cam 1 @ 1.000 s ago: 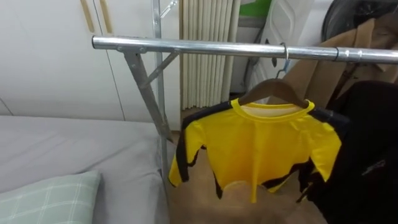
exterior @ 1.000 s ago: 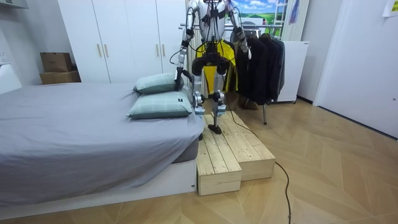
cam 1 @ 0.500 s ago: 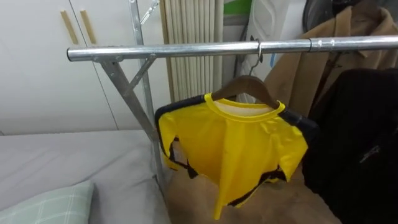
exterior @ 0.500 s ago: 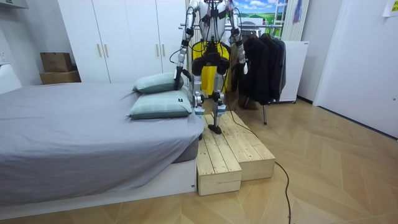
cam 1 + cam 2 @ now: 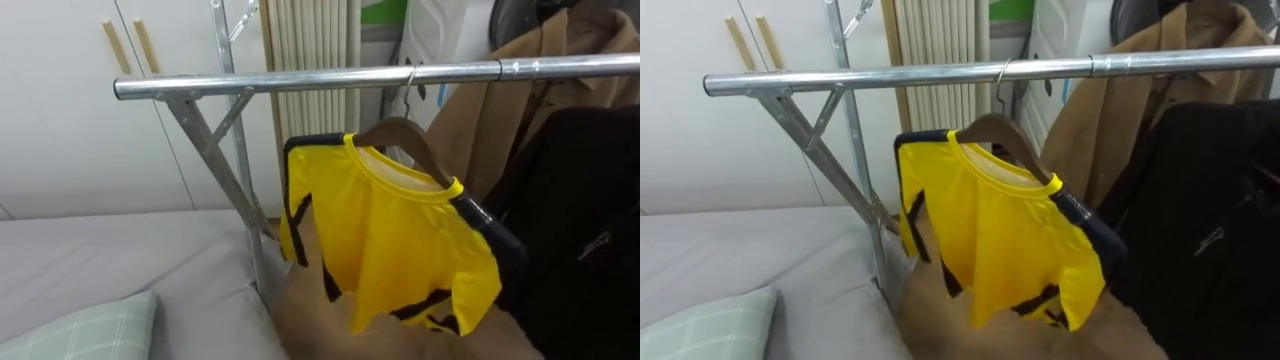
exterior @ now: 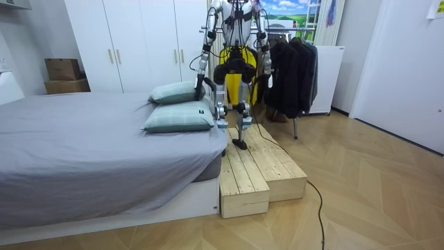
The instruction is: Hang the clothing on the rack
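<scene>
**rackwatcher:** Looks basically hung, no? Seeing the yellow shirt (image 5: 400, 250) on a wooden hanger (image 5: 398, 133), hooked over the metal rail (image 5: 300, 80), just beside the black coat (image 5: 580, 220). Anything left to worry about?

**g1_tinkerer:** Yep. Sits crooked for one, tipped down toward the coat side and turned partly edge-on. Could slip off that low shoulder and drop in a heap next to the bed (image 5: 100, 250). Could also snag on the coat at the slightest nudge.

**rackwatcher:** And the hands?

**g1_tinkerer:** Spotting the left hand (image 6: 200, 82) and right hand (image 6: 269, 78) down around hip level in the room view, neither on the shirt. No telling from that far off whether loose or clenched. Bigger worry: standing up on the wooden platform (image 6: 263, 173), squeezed between bed and rail. Easy to misstep off an edge while backing away, or to clip the rail with an arm and knock the hook loose. Better to leave alone than to fuss with.
</scene>
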